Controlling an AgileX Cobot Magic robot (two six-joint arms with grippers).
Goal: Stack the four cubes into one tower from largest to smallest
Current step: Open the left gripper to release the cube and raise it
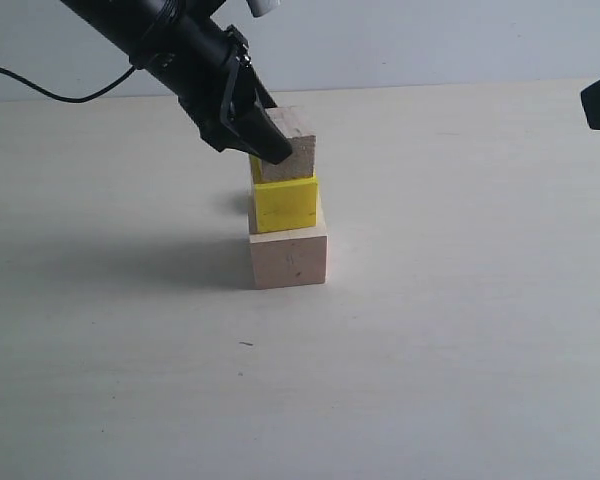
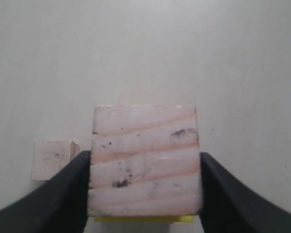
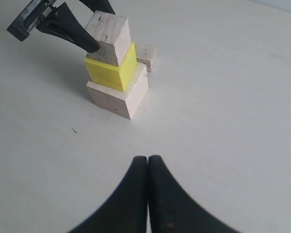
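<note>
On the table (image 1: 460,330), near its middle, I list the tower as three tiers so far. Item one: pale largest cube (image 1: 289,258), flat on the surface as base. Item two: yellow cube (image 1: 286,204), seated on it and roughly squared. Item three: third wooden cube (image 1: 298,152), resting on the yellow one, a thin yellow strip showing under its edge in the left wrist view. Item four: smallest cube (image 3: 146,57), not yet stacked, lying on the table just beside the base on the side away from the right wrist camera; I cannot tell whether it touches the base. Left gripper (image 2: 145,167): reaching down at a slant, both black fingers (image 2: 72,189) pressed against opposite flanks of the third cube, so I read it as clamped on that cube. Right gripper (image 3: 148,160): jaws closed together on nothing, hanging over bare table well apart from the column. Hazards, as I judge them: if one finger lets go later than the other, the third cube could be dragged sideways or twisted off the yellow tier. A slanted withdrawal might clip the cube's upper edge and tip it. Fetching the smallest cube means working right next to the base, where any nudge could shift the whole column.
</note>
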